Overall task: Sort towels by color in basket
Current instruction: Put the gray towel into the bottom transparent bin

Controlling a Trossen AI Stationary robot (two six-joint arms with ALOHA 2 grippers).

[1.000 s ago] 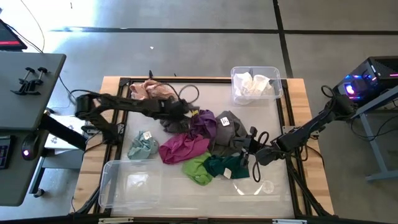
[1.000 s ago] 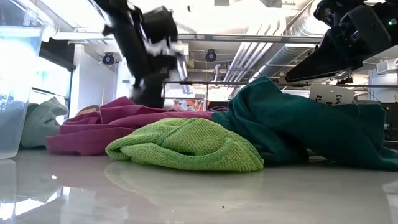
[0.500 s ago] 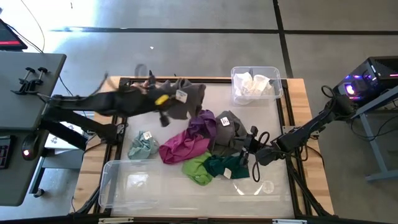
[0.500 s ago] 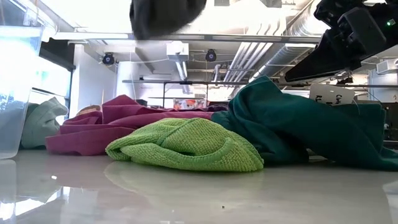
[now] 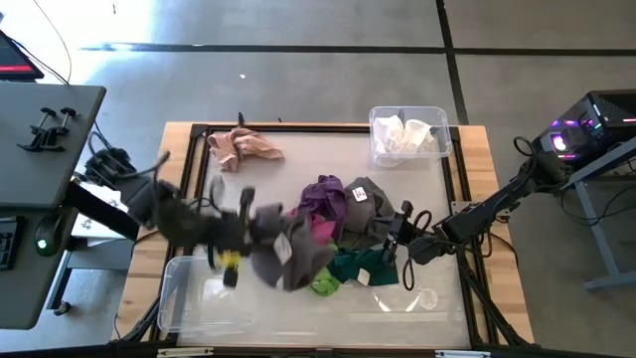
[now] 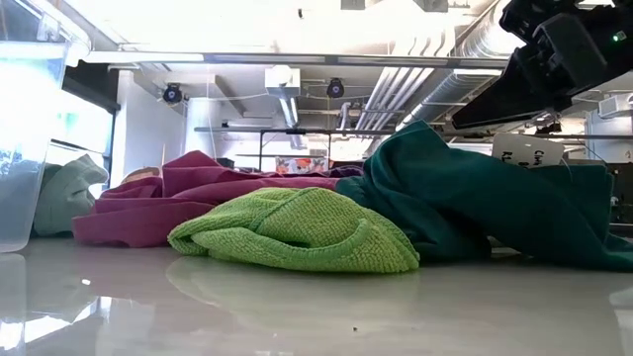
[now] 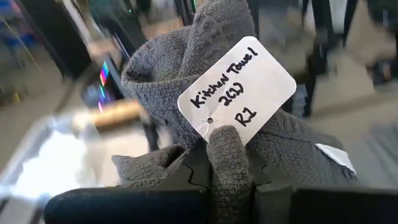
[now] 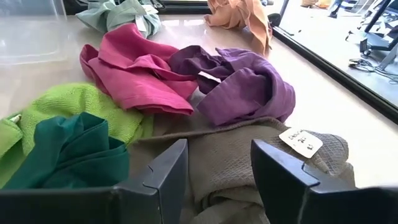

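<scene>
Robotics lab: concrete floor [image 5: 298, 70], exposed ceiling ducts [image 6: 396, 89], equipment desks [image 5: 45, 109].

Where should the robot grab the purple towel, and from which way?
Probably from straight above, pinching the tall rounded fold on top of the purple towel. It lies bunched up, so that hump sticks up clear of the table. Its low edges touch the magenta towel and the grey-brown towel, so a side pinch could catch those too. The open right gripper is nearest.
</scene>
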